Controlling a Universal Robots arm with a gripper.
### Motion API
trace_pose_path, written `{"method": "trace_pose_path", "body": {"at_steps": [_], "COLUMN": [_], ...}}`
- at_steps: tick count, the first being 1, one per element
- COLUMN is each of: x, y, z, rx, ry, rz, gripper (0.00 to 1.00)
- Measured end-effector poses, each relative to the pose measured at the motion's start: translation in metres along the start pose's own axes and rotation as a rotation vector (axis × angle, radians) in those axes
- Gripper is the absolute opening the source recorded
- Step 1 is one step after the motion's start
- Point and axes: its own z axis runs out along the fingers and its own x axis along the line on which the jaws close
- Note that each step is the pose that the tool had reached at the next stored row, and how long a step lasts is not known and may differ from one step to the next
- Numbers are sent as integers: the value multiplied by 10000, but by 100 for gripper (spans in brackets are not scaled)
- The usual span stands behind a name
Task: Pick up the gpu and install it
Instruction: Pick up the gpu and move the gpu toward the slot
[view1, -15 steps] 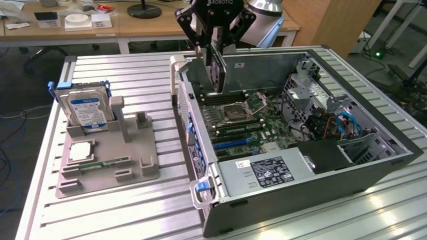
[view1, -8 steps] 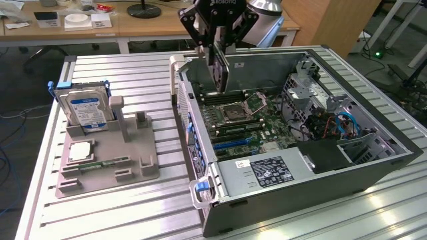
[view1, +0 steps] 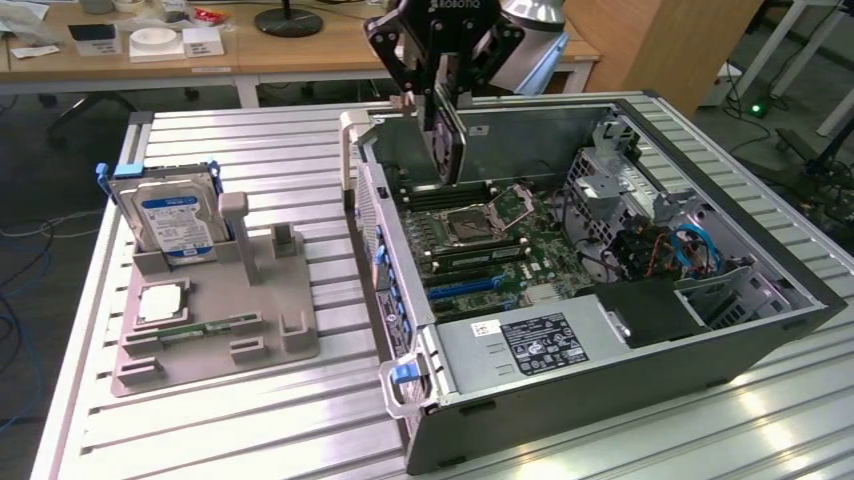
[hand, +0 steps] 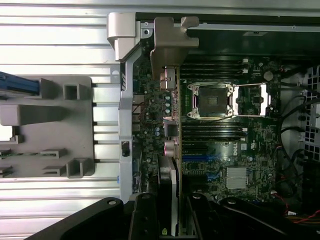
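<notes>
My gripper (view1: 435, 100) hangs over the open computer case (view1: 747, 330), shut on the gpu (view1: 449, 150). The card hangs upright below the fingers, its dark face showing, above the back part of the motherboard (view1: 494, 240) near the case's rear wall. In the wrist view the gpu (hand: 169, 55) appears edge-on, its silver bracket far from the fingers (hand: 145, 220), running along the motherboard (hand: 225, 150) beside the processor socket (hand: 212, 100). The gripper (hand: 171, 217) clamps the card's near end. Blue expansion slots (hand: 200, 158) lie beside the card's edge.
A grey holder tray (view1: 214, 340) sits on the slatted table at the exterior view's left. It carries a silver hard drive (view1: 171, 220), a memory stick (view1: 207, 327) and a square chip (view1: 158, 303). The power supply (view1: 534, 345) and cables (view1: 681, 250) fill the case's near and right parts.
</notes>
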Motion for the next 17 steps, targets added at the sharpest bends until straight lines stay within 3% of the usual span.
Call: {"method": "trace_pose_path", "body": {"at_steps": [17], "x": [-126], "y": [3], "z": [4], "rx": [0], "ry": [-1], "rz": [1], "gripper": [27]}}
